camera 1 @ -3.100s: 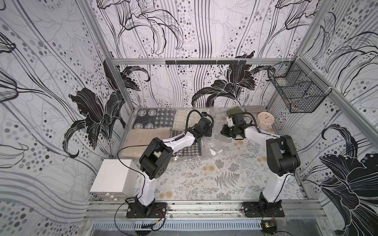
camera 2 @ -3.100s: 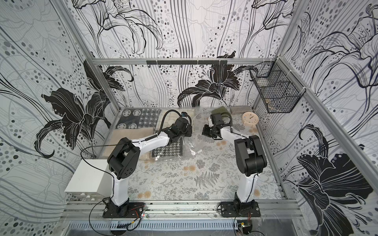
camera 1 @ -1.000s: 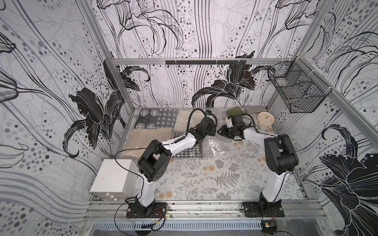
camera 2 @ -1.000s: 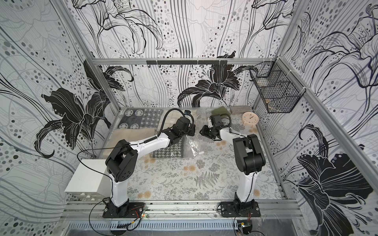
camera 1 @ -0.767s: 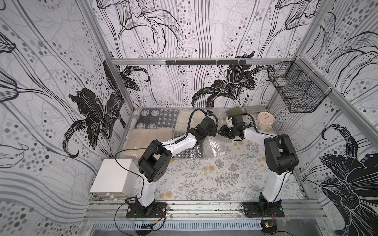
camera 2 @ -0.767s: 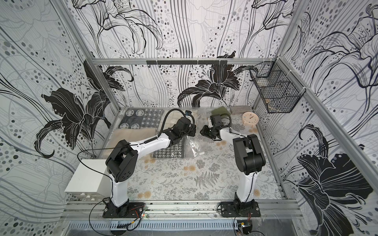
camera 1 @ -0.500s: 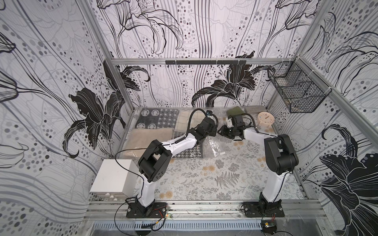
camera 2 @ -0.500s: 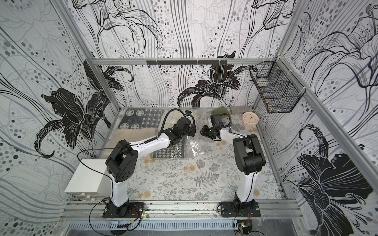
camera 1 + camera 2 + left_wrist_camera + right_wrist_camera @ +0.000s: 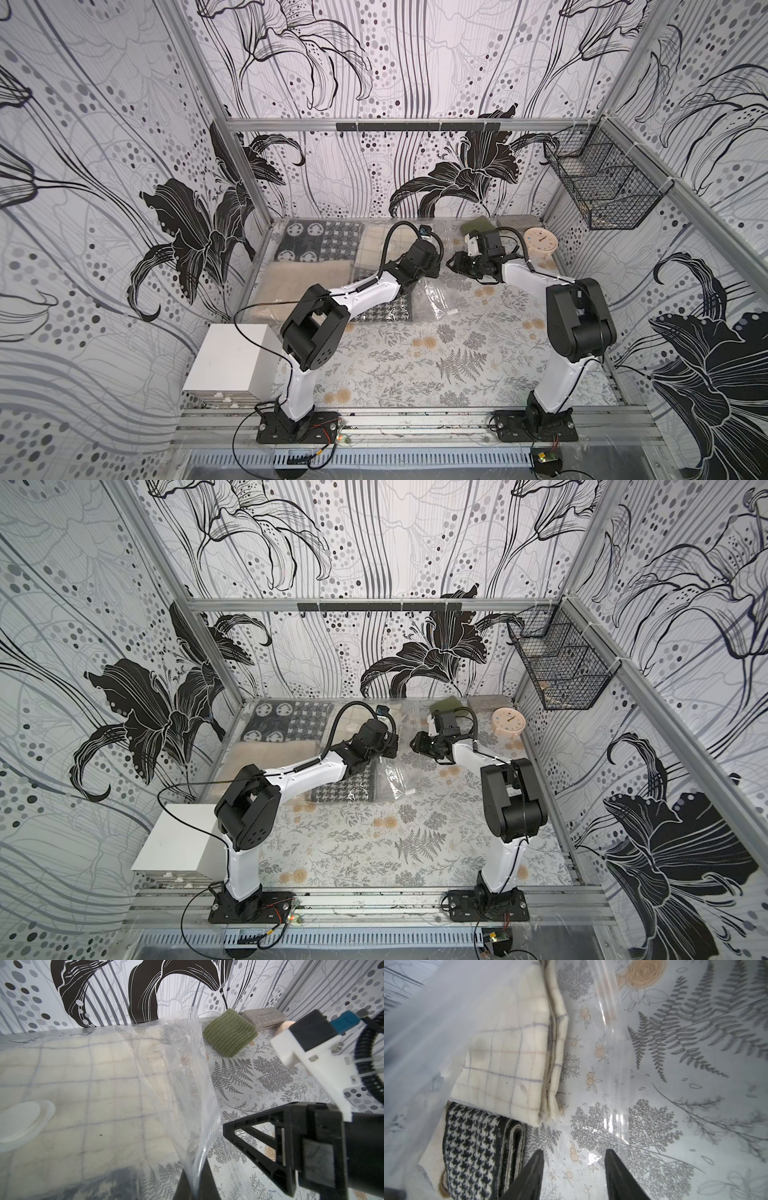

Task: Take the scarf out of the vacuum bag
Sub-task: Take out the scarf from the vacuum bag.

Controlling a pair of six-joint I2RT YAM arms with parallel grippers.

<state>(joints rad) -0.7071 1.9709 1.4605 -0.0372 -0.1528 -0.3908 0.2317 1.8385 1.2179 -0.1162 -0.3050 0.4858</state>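
Left gripper [image 9: 194, 1189] clenched on vacuum bag [image 9: 185, 1076] upper film, held mouth lifted, probably for access. Right gripper [image 9: 574, 1153] spread, empty, lower centre of frame, aimed at cream checked scarf [image 9: 508, 1059] inside bag, centre-left, beside houndstooth textile [image 9: 471, 1157].

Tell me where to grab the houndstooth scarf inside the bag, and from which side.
Pinch the stacked folded edge of the houndstooth scarf, the side facing the mouth of the vacuum bag. Bring the right gripper in low through that mouth: the layers lie exposed there, while the cream checked cloth overlaps its far end.
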